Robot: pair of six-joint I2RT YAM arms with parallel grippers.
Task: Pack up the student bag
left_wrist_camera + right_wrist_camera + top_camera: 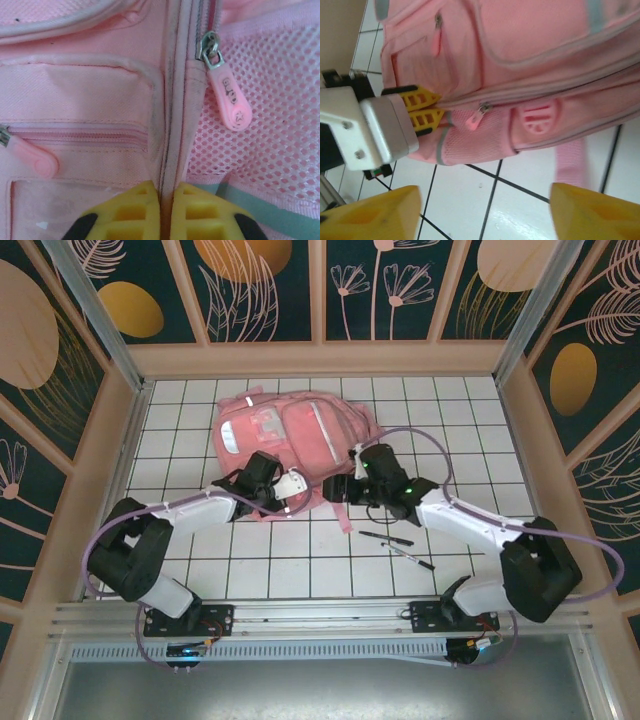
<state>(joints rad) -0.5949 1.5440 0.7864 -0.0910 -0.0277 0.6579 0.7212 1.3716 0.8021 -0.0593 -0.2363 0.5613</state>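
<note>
Because the bag (290,435), lying toward the bench's (200,570) far edge, looks soft and floppy, its seam (170,125) suits gripping: the left end effector (166,192) pinches it; the right end effector (485,190) stands spread.

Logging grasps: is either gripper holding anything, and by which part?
The left gripper pinches the student bag by its zipper seam beside the mesh pocket. The right gripper is open, holding nothing.

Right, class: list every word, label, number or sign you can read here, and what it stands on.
Translucent pink rubber zip pull on the soft pink fabric backpack: raised letters, too blurred to read, plus what looks like a star.
Pink rubber badge on its side: raised bars, no readable words.
</note>
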